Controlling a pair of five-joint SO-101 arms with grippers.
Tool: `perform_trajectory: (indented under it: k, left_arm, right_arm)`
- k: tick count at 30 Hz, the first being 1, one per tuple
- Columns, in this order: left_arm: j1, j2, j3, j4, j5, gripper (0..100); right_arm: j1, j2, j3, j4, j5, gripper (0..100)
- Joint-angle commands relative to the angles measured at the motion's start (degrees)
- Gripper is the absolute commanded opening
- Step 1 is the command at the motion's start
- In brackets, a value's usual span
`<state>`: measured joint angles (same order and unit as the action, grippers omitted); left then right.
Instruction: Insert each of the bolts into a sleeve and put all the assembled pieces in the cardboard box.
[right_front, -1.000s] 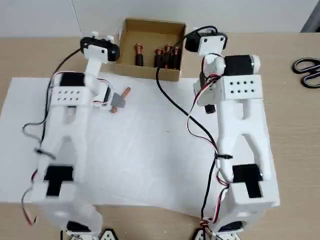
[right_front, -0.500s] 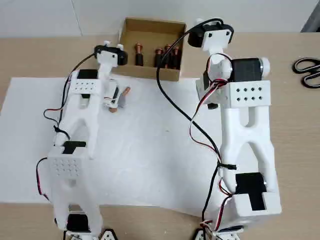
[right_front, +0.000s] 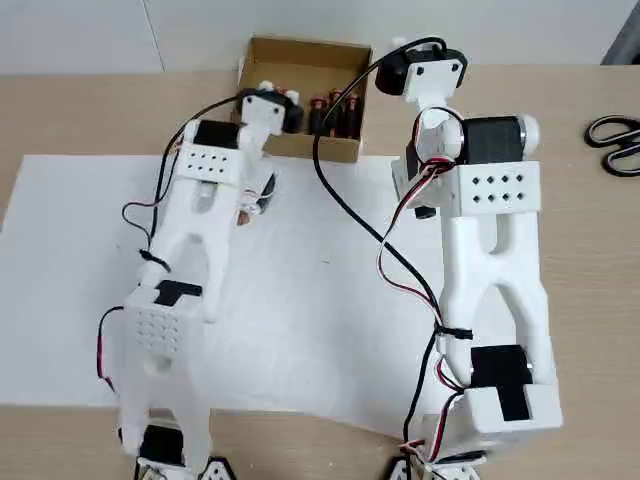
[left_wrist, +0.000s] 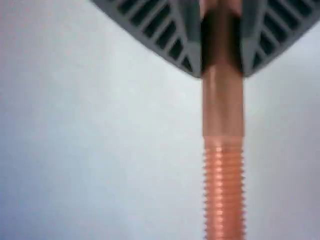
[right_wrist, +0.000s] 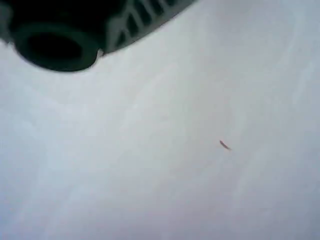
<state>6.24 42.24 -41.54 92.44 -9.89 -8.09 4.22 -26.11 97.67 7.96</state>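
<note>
In the left wrist view a copper bolt (left_wrist: 223, 150) sticks out from between grey jaws, its threaded end free, with my left gripper (left_wrist: 222, 45) shut on its shank. From the high view that gripper (right_front: 256, 203) hangs over the white sheet just in front of the cardboard box (right_front: 262, 140). Several assembled bolt-and-sleeve pieces (right_front: 335, 110) stand inside the box. My right gripper (right_front: 420, 198) is over the sheet's right edge, beside the box's right corner. It holds a black sleeve (right_wrist: 55, 47), whose open bore shows in the right wrist view.
A white paper sheet (right_front: 300, 300) covers the middle of the wooden table. Black-handled scissors (right_front: 615, 140) lie at the far right. Black cables loop from both arms across the sheet near the box.
My left arm has swung right and toward the box, carrying the bolt. The right arm shifted slightly a second ago and has since kept still.
</note>
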Motion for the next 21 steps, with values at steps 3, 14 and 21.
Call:
perform_trajectory:
  k: [3,14,21]
  left_arm:
    - [0.09,-0.97,-15.16,8.09,-6.68,1]
    - [-1.32,-16.62,-5.23,8.09,-18.37,1]
    - [2.37,-38.42,15.96,8.0,-26.11,1]
  right_arm:
    - [0.92,-3.65,-2.9,0.75,0.62,0.5]
    - [10.42,-13.76,-3.08,0.66,0.62,0.5]
    - [11.47,-22.11,-2.9,0.66,0.62,0.4]
